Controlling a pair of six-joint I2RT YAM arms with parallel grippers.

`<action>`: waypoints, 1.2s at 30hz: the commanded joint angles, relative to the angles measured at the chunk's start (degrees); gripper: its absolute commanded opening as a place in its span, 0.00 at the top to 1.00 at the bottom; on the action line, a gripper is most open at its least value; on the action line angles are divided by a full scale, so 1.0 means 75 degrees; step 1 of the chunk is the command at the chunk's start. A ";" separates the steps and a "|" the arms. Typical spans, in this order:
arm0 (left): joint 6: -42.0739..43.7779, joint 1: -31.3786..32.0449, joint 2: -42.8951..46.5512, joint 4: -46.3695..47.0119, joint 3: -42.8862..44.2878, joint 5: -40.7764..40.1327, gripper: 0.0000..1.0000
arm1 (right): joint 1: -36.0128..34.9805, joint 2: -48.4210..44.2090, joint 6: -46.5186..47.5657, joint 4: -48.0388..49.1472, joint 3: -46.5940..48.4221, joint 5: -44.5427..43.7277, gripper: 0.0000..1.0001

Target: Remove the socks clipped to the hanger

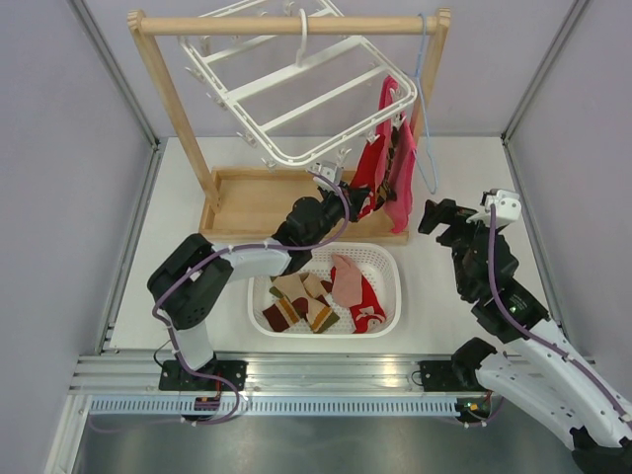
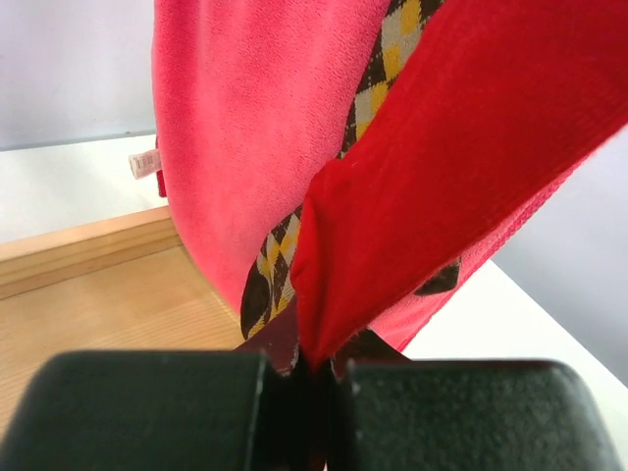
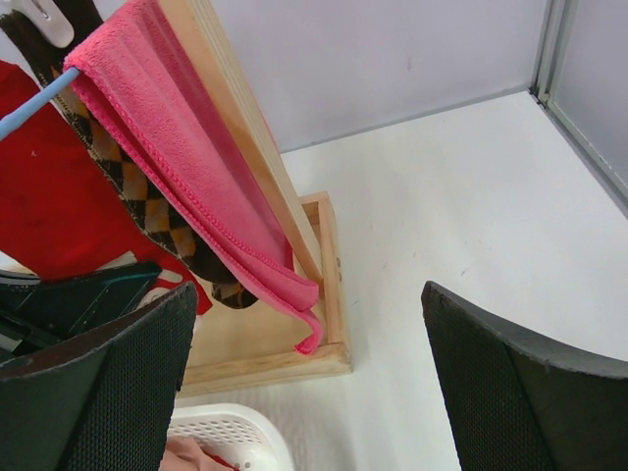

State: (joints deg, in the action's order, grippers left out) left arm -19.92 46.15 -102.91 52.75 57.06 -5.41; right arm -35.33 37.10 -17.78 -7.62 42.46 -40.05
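White tabletop point(image 1: 444, 296) lies below; we see our left gripper point(image 2: 314, 378) pinched shut on a red sock point(image 2: 461, 167), which hangs from the hanger point(image 1: 296, 109) at its right corner. Our right gripper point(image 3: 309, 324) gapes wide and holds nothing. The tag point(image 2: 144, 163) on the pink cloth point(image 2: 235, 128) is unreadable.

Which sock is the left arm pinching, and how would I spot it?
From the wooden rack at the back hangs a tilted white hanger; a bunch of cloth dangles at its low right corner. It is the bright red sock, tip pinched in the left gripper, beside a diamond-patterned sock and a fuzzy pink cloth.
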 commanded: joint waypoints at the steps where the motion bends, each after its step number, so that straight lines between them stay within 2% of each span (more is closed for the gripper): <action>1: 0.0464 0.0093 0.0116 -0.0025 0.0081 -0.0134 0.98 | 0.0035 -0.0165 0.0202 -0.0225 0.0163 -0.0331 0.02; 7: 0.0991 0.0291 0.0842 -0.0586 -0.0587 -0.0591 0.98 | 0.0024 -0.0341 0.0542 -0.0893 0.0491 -0.0987 0.02; 12: 0.1402 0.0608 0.1393 -0.1255 -0.0811 -0.1117 0.98 | 0.0035 -0.0727 0.0624 -0.1199 0.0796 -0.0579 0.02; 16: 0.1449 0.0900 0.1989 -0.1818 -0.0951 -0.1563 0.98 | 0.0035 -0.0683 0.1514 -0.1548 0.1321 0.1655 0.06; 17: 0.1403 0.0936 0.2107 -0.2004 -0.0998 -0.1610 0.98 | 0.0047 -0.0554 0.1620 -0.1725 0.1474 0.2821 0.07; 20: 0.1134 0.1018 0.2518 -0.2193 -0.1232 -0.1623 0.98 | 0.0035 -0.0166 0.1668 -0.2008 0.1815 0.4268 0.13; 28: 0.0606 0.1030 0.3736 -0.2732 -0.1912 -0.0523 0.98 | 0.0035 -0.0506 0.1117 -0.0792 0.1581 0.6148 0.13; 36: 0.0547 0.1030 0.4979 -0.3810 -0.2111 0.0941 0.98 | 0.0035 0.0559 0.0450 0.0675 0.1815 0.7250 0.13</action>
State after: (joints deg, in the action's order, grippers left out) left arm -14.13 53.76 -69.08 27.46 41.76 -5.04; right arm -35.03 37.65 -11.29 -8.97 54.22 8.49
